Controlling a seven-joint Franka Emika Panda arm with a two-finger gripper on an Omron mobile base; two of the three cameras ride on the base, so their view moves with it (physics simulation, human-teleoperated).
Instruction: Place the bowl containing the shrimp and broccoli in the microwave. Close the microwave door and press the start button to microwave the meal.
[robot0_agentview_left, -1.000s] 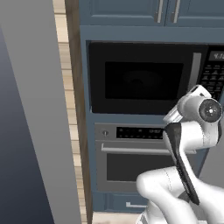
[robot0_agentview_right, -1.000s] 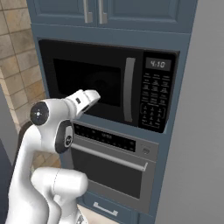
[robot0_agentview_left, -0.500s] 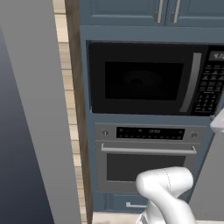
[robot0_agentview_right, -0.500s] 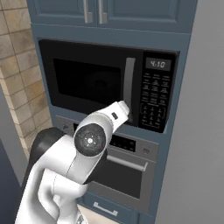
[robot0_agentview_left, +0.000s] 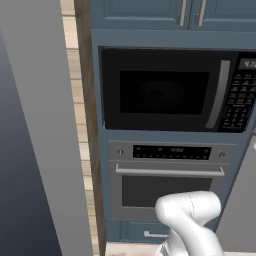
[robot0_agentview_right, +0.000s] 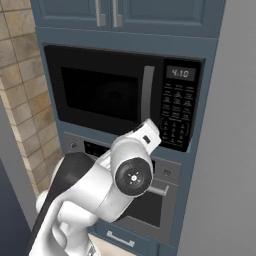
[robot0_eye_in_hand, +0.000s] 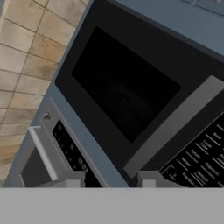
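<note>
Behind the shut microwave door (robot0_agentview_left: 162, 90) the dark glass window gives away nothing of what may sit inside the microwave (robot0_agentview_right: 125, 95); bowl, shrimp and broccoli cannot be made out through it from any camera. That door lies flush in its blue cabinet frame, with the long silver-grey handle (robot0_agentview_left: 218, 94) standing upright along its right edge, just beside the keypad panel (robot0_agentview_right: 178, 114).

Below the microwave is the silver-fronted wall oven (robot0_agentview_left: 170, 185), closed too, its horizontal bar handle (robot0_agentview_left: 169, 171) running under a dark control strip. Blue cabinet doors (robot0_agentview_left: 150, 12) are shut above.

From the left base camera, a wide grey wall panel (robot0_agentview_left: 40, 130) fills the near side, with a strip of tan tile (robot0_agentview_left: 80, 110) between it and the cabinetry; the robot's white elbow (robot0_agentview_left: 192, 215) rises at the bottom, in front of the oven.

From the right base camera, the keypad's lit display (robot0_agentview_right: 180, 73) can be read as digits, and the white arm (robot0_agentview_right: 100, 195) reaches up with its wrist in front of the oven's control strip, near the lower end of the microwave handle.

The hand camera sees everything rolled: the microwave window, the handle (robot0_eye_in_hand: 175, 127) and the keypad (robot0_eye_in_hand: 199, 157) run diagonally, with tile (robot0_eye_in_hand: 26, 57) to the left. The pincer (robot0_eye_in_hand: 111, 180) shows two grey fingertips (robot0_eye_in_hand: 151, 178) apart, gripping nothing, well short of the microwave front.
</note>
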